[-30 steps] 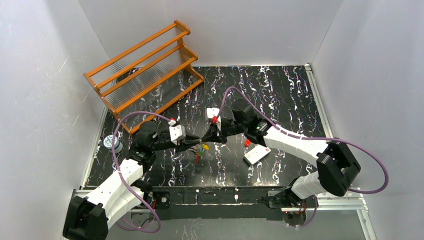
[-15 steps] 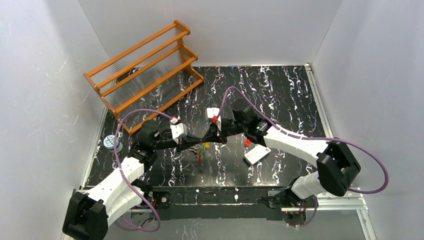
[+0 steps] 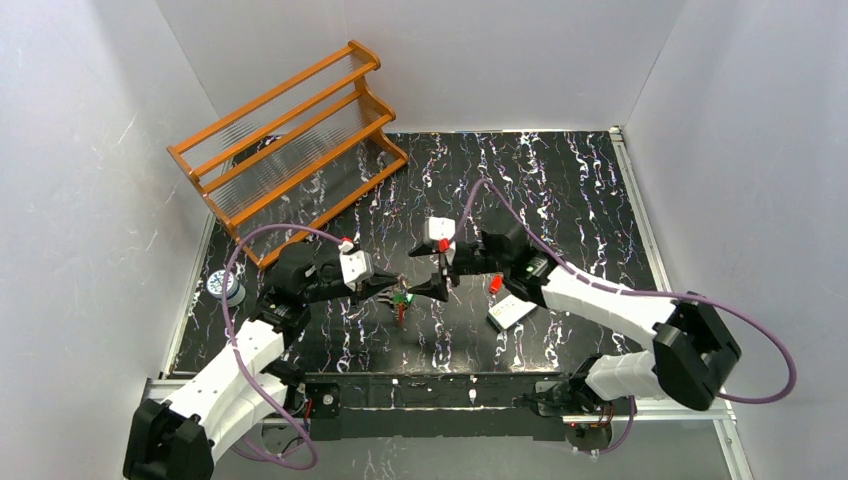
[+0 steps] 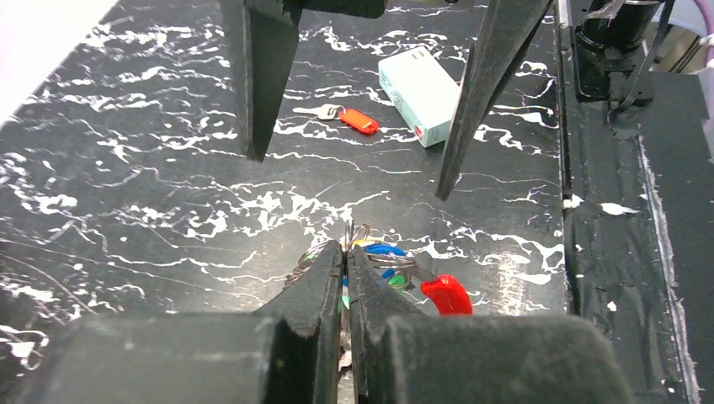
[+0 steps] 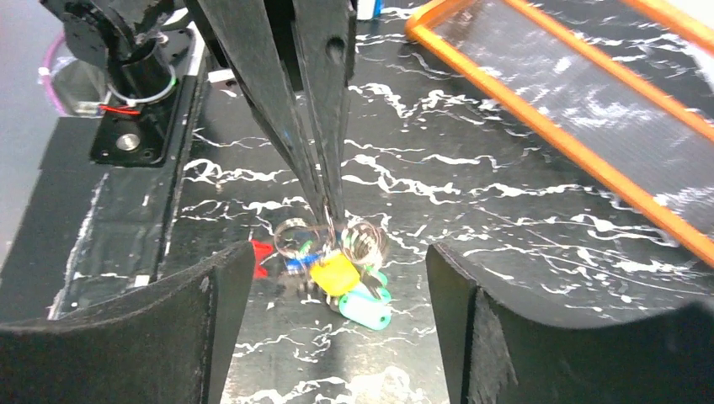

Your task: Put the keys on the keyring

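1. Top external: the left gripper (image 3: 390, 290) and right gripper (image 3: 428, 272) face each other tip to tip over the middle of the table (image 3: 560, 200).
   - The keys (image 3: 402, 300) sit bunched directly under the left tips. The ring itself is too fine to make out here.
   - A loose red key (image 3: 494, 285) lies apart, to the right of the bunch, just beside the white box (image 3: 512, 312). The right arm is plainly nearer to it.
   - The orange rack (image 3: 290, 150) stands well apart at the far left.

2. Left wrist: the left jaws are pinched together on the keyring (image 4: 375, 252), with blue, green and red heads clustered just past the tips.
   - Beyond them the right gripper (image 4: 347, 175) hangs spread wide and empty.
   - Farther on, the loose red key (image 4: 341, 118) lies flat with its long axis across this view. Its silver blade points away from the box (image 4: 421, 84) and its head is just beside it.

3. Right wrist: its own fingers (image 5: 126, 337) stand wide on either side of the bunch and grip nothing.
   - The left gripper (image 5: 328, 210) reaches in from above, closed on the keyring (image 5: 367, 240).
   - Yellow and green heads lie below the ring. The bunch hangs clear of the table.
   - The next key probably lies behind the right gripper, so that arm would have to turn away from the bunch.
   - Because the box crowds the head, the blade end looks like the freer place to grasp.
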Robot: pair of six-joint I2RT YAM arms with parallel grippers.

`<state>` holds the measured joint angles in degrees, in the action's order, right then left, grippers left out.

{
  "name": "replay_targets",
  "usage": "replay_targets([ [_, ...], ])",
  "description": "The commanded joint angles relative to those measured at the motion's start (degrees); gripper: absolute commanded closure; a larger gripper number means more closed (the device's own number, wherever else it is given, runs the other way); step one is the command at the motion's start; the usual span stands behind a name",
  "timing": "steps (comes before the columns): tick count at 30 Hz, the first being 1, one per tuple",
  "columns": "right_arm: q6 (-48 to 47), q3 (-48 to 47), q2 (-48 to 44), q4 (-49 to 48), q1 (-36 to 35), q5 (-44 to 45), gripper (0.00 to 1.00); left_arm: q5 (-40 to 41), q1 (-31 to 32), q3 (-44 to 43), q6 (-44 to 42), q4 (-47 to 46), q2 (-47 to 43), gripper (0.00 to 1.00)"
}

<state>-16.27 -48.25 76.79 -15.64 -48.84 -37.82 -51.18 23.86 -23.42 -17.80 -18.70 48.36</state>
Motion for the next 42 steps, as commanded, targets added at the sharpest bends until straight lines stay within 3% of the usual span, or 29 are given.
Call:
replay_targets([
  [1, 0.3, 5.5, -6.4, -12.3, -0.2, 6.5, 0.14, 0.0, 0.3, -0.2, -5.9, -0.2, -5.3, 1.00],
  [13, 1.0, 8.3, -8.1, -16.2, -0.1, 9.2, 0.02, -0.6, 0.5, 9.0, -13.6, -9.5, -19.8, 1.00],
  [19, 1.4, 8.3, -7.7, -16.3, -0.1, 9.2, 0.01, -0.5, 0.5, 9.4, -13.8, -9.7, -20.8, 1.00],
  [25, 3.9, 8.2, -6.6, -16.6, -0.1, 11.5, 0.01, 0.3, 0.5, 7.5, -8.2, -9.8, -17.5, 1.00],
  [31, 15.2, 4.7, -2.2, -13.7, 1.0, 20.5, 0.01, 0.5, 0.5, 5.0, -6.4, -5.7, -14.1, 1.00],
  [42, 39.2, -2.2, 8.0, -1.5, 12.2, 22.1, 0.01, 1.1, 0.5, 4.4, -7.2, -2.7, -14.3, 1.00],
])
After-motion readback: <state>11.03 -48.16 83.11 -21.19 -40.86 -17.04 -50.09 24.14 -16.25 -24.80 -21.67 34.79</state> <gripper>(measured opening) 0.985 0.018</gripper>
